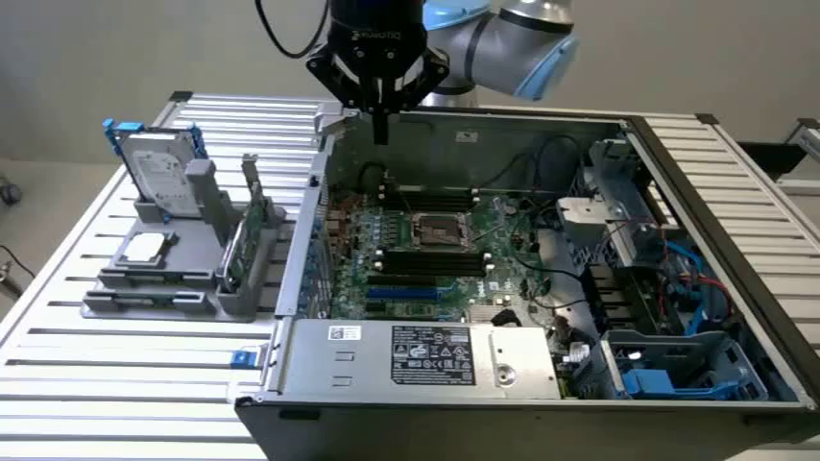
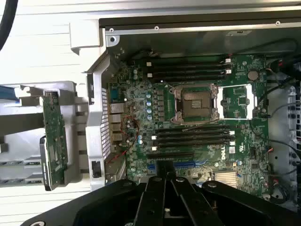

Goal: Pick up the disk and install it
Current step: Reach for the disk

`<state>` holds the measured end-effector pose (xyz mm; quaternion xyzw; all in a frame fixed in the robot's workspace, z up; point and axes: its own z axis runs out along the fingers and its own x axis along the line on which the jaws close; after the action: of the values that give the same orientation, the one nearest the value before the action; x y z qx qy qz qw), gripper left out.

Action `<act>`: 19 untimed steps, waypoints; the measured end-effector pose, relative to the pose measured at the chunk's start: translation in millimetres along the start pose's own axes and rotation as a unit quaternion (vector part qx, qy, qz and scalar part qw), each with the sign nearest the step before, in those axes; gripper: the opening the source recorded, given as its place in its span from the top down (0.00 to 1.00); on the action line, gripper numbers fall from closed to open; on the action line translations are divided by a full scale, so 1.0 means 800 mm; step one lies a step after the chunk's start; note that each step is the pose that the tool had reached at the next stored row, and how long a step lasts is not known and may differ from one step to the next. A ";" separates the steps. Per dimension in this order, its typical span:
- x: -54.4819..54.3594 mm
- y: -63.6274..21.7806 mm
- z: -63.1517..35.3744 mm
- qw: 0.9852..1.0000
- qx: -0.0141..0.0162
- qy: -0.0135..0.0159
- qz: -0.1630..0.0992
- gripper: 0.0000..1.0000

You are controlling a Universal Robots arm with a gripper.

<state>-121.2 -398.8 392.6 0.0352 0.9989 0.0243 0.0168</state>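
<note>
The disk [image 1: 160, 173] stands upright in the grey rack [image 1: 160, 288] at the exterior view's upper left, with a chip [image 1: 148, 247] and green card [image 1: 244, 245] in the same rack. The tool [image 1: 380, 134], pressed together and empty, hangs above the open computer case [image 1: 666, 163].

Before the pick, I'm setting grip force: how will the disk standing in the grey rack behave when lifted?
The disk looks like a rigid metal slab, so probably stiff and heavy for its size. It stands on edge in the grey rack, so a sideways nudge might tip it. Its blue frame may flex slightly.
</note>
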 end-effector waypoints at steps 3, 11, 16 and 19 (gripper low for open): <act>0.000 0.000 0.000 1.000 0.000 0.000 0.000 0.89; 0.000 0.000 0.000 1.000 0.000 0.001 0.000 0.89; 0.025 0.004 -0.001 1.000 0.000 0.003 0.000 0.89; 0.042 0.006 -0.001 1.000 0.000 0.004 0.000 0.89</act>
<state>-154.5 -391.3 392.5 0.0353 0.9990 0.0240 0.0131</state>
